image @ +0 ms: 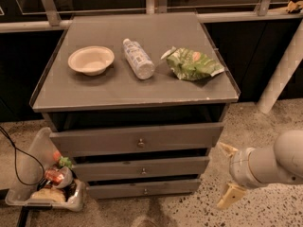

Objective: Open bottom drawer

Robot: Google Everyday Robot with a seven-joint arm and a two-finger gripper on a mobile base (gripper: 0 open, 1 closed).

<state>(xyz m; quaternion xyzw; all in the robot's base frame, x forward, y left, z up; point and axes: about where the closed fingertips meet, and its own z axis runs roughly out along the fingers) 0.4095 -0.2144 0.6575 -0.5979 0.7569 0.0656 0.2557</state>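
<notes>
The grey cabinet has three drawers. The bottom drawer (142, 189) is the lowest and slimmest, with a small round metal knob (145, 191); its front sits about flush with the others. My gripper (226, 174) is at the lower right, beside the cabinet's right front corner, level with the middle and bottom drawers. Its two cream fingers (229, 196) are spread apart and hold nothing. It is well right of the knob and touches no drawer.
On the cabinet top (118, 91) are a white bowl (91, 60), a lying plastic bottle (138, 58) and a green snack bag (192, 64). A clear bin of trash (45, 186) with a black cable sits on the floor at left. A white post (283, 70) stands at right.
</notes>
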